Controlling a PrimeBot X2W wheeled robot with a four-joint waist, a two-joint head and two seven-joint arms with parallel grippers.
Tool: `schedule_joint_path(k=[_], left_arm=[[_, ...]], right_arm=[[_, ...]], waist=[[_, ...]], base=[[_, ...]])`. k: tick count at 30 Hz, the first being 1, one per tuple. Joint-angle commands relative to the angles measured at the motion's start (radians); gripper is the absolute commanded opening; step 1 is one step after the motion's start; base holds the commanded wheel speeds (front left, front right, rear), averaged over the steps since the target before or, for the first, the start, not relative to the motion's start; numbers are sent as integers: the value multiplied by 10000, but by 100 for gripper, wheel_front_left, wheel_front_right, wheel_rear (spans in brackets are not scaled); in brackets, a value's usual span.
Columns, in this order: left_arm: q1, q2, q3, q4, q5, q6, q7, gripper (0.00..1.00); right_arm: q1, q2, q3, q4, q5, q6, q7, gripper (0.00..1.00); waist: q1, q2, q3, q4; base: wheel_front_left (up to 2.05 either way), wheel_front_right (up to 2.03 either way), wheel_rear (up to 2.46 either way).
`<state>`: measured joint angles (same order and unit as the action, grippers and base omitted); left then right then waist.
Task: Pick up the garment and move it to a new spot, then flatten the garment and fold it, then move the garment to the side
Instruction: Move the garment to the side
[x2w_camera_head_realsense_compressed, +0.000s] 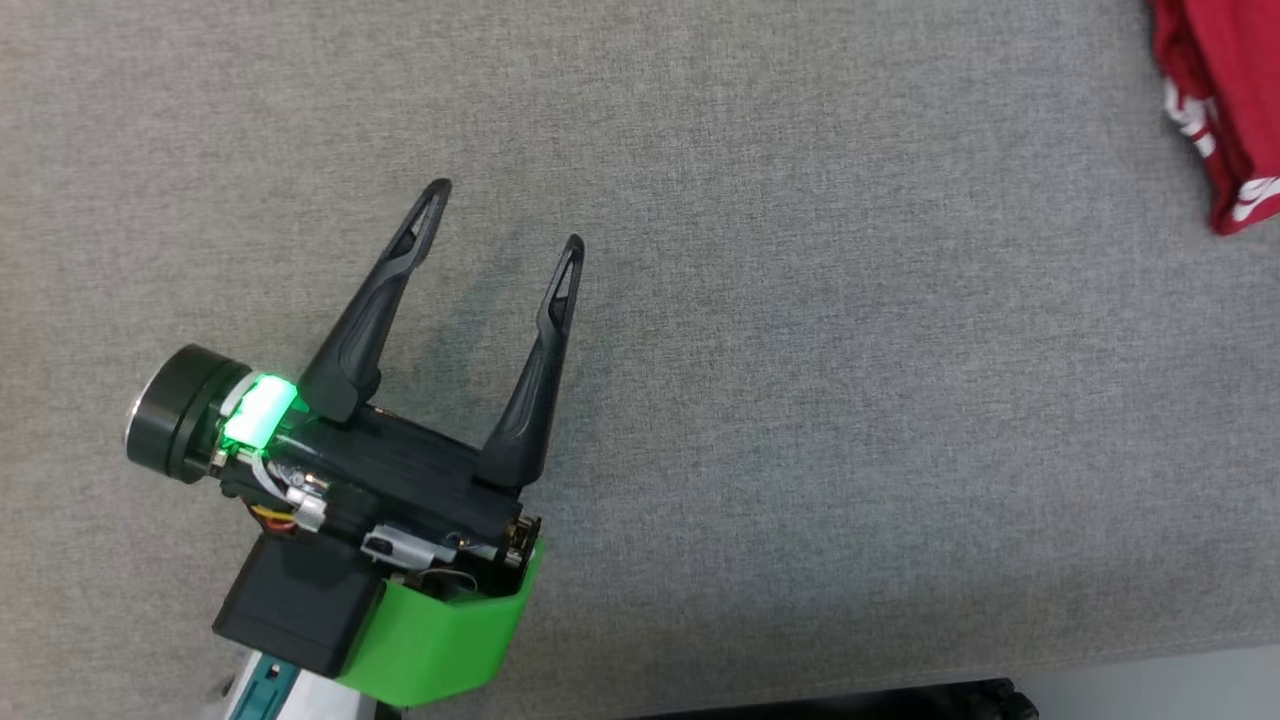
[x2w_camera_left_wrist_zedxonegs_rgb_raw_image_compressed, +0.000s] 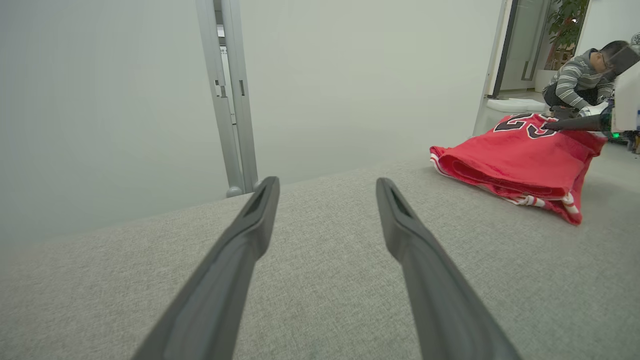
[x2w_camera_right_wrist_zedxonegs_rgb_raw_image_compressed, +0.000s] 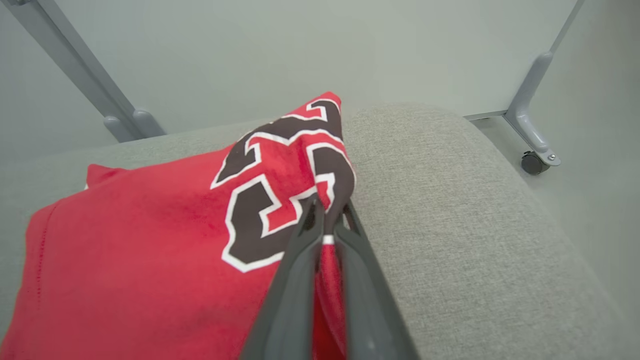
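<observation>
While right gripper (x2w_camera_right_wrist_zedxonegs_rgb_raw_image_compressed: 330, 209) pinches folded red garment (x2w_camera_right_wrist_zedxonegs_rgb_raw_image_compressed: 125, 250) | grey woven surface (x2w_camera_right_wrist_zedxonegs_rgb_raw_image_compressed: 450, 200)

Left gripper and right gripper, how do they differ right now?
The left gripper is wide open; the right gripper is shut. The left gripper holds nothing, over bare grey upholstery; the right gripper pinches a fold of the red jersey beside its number. The left gripper sits well clear of the jersey; the right gripper is at it. Both share the same long, dark, two-fingered build.
</observation>
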<state>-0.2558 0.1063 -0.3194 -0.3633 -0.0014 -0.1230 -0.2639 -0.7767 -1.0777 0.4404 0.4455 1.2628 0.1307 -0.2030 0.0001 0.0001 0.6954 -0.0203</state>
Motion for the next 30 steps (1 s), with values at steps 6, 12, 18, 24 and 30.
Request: schedule_joint_path(k=[6, 12, 18, 24, 30], left_arm=[[-277, 289, 7, -362, 119, -3, -3, 100], [-293, 363, -93, -294, 135, 55, -2, 100], [-388, 233, -185, -72, 96, 212, -3, 100], [173, 97, 127, 455, 7, 837, -3, 100], [1127, -147, 779, 1247, -551, 1461, -1, 100]], right_arm=[[-376, -698, -481, 588, -833, -2, -305, 0], [-577, -1092, -749, 1180, -1338, -2, -269, 0], [-1007, -772, -539, 2142, -2992, -4, -385, 100], [-967, 829, -180, 2175, -5035, -6, -599, 100], [122, 2900, -658, 1158, -6331, -7, -621, 100]], waist=[[-1, -1, 668, -236], [-1, -1, 780, -100], [-1, -1, 368, 120], [-1, -1, -915, 302], [-1, -1, -2380, 423]], base=[[0, 0, 0], [0, 0, 0], [0, 0, 0], [0, 0, 0], [0, 0, 0]])
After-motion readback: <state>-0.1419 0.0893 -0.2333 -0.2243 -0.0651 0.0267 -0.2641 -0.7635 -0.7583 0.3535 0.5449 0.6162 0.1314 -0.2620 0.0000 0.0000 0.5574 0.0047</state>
